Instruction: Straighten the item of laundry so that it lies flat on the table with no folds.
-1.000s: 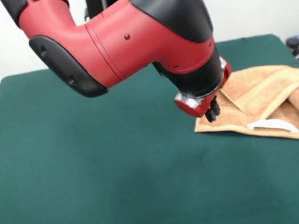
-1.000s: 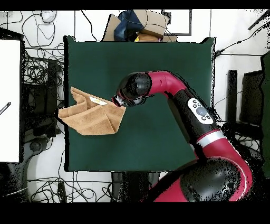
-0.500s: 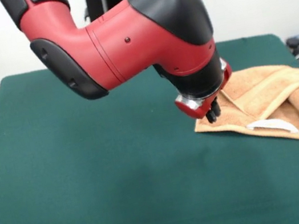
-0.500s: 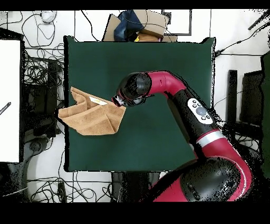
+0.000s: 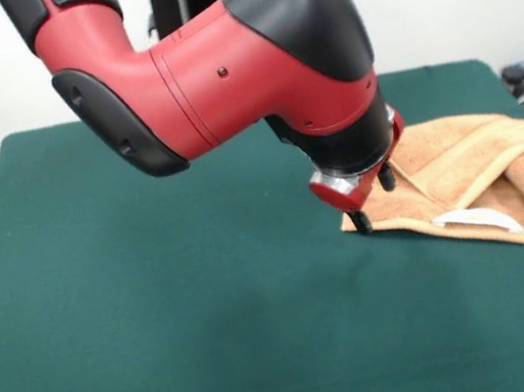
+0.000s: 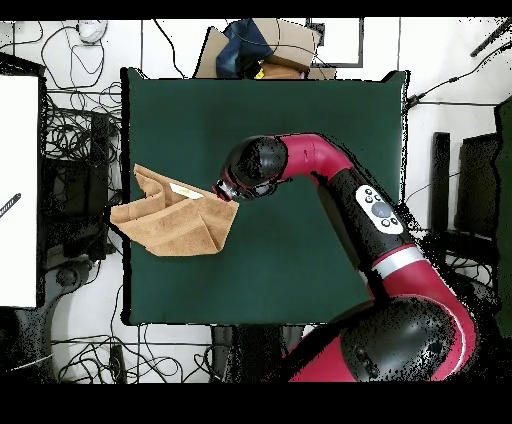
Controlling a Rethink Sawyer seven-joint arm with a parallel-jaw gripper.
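Tan towel, one, folded, claw spread

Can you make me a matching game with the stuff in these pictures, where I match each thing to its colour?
Things:
1. towel
2. table
3. label
4. gripper

Colours:
a. dark green
b. white
c. black tips under a red ring
d. light orange-tan

Pairs: 1-d, 2-a, 3-b, 4-c

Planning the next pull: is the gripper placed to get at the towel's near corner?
Probably yes: the gripper, jaws open, sits right at the towel corner, with nothing between them.
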